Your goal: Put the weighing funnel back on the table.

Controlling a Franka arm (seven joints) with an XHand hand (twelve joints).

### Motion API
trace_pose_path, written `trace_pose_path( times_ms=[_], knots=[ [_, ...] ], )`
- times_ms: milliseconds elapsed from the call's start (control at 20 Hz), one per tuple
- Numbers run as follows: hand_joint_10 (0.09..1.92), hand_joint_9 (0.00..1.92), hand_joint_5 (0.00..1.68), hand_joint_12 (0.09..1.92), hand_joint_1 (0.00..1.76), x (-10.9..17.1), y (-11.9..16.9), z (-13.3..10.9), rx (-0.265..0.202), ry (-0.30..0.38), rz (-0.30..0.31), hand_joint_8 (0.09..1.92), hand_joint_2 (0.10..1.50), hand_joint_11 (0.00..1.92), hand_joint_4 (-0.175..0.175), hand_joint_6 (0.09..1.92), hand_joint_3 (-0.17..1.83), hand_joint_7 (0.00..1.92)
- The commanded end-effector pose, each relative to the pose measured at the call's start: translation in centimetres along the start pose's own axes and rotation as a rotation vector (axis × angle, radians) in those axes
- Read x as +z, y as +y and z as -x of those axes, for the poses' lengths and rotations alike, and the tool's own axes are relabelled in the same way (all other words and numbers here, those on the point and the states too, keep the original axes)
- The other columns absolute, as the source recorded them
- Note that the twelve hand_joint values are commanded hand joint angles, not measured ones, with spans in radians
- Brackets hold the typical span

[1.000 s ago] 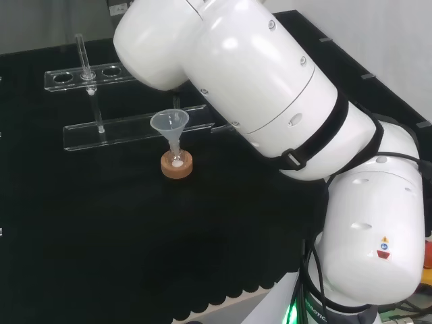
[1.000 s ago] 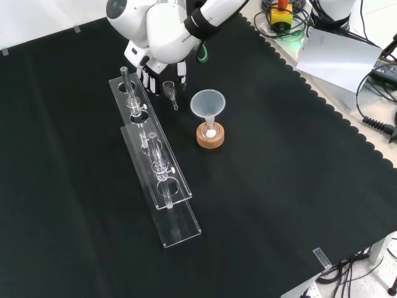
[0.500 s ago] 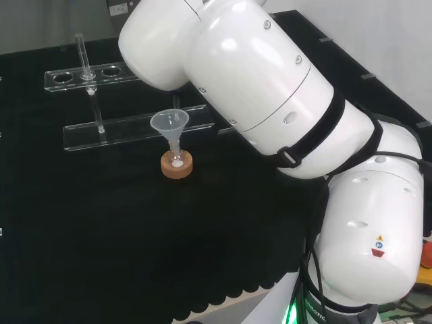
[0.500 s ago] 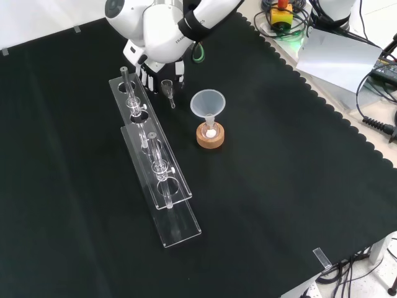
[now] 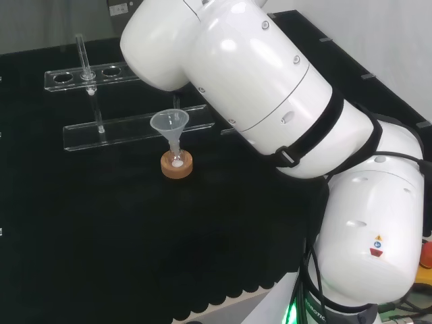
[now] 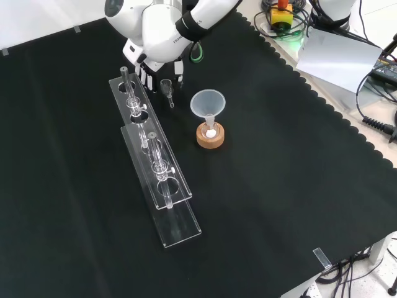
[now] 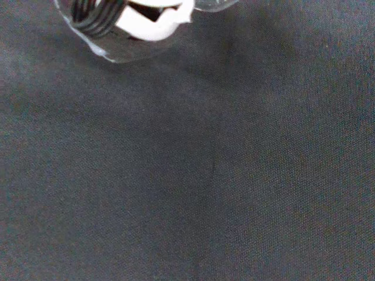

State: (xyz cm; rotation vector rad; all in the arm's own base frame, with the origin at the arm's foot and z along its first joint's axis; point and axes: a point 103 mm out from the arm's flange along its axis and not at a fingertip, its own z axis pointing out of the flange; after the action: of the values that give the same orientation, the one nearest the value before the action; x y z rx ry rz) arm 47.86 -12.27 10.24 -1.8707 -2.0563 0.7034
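Black and white, your robot hand (image 6: 144, 76) hangs at the far end of the tabletop (image 6: 279, 186), which is covered in black cloth. Its fingers are curled in and appear to pinch the small clear scoop-shaped weighing funnel (image 6: 166, 85) by its cup. The short stem points down and toward the front camera. You cannot tell whether the stem tip touches the cloth. Judge the piece as light, stiff, smooth and breakable, and likely to roll once freed. Hold it by the wider cup, not the thin stem, and lower it onto bare cloth before you let go. Just beside it in the front view, on the left, stands one long clear acrylic rack (image 6: 155, 161). Near it on the right, a big clear cone-shaped funnel (image 6: 208, 102) sits in a small flask (image 6: 211, 128) on a cork ring (image 6: 211, 139).
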Motion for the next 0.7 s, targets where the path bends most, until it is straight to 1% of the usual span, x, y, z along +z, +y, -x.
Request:
trace_pose_path(
  times_ms=[50,400,700],
  knots=[
    [0.37,1.02,1.11,1.16,1.07,0.66,0.11,0.42,0.003,0.012,0.008,0.63,0.79,0.7,0.175,0.91,0.54,0.73],
    [0.37,1.02,1.1,1.17,1.07,1.17,0.14,0.51,-0.001,0.032,0.025,0.63,0.8,0.71,0.175,0.92,0.53,0.73],
    [0.38,1.02,1.09,1.16,1.06,1.42,0.46,0.17,-0.005,0.025,0.031,0.63,0.81,0.71,0.175,0.93,0.51,0.72]
  ],
)
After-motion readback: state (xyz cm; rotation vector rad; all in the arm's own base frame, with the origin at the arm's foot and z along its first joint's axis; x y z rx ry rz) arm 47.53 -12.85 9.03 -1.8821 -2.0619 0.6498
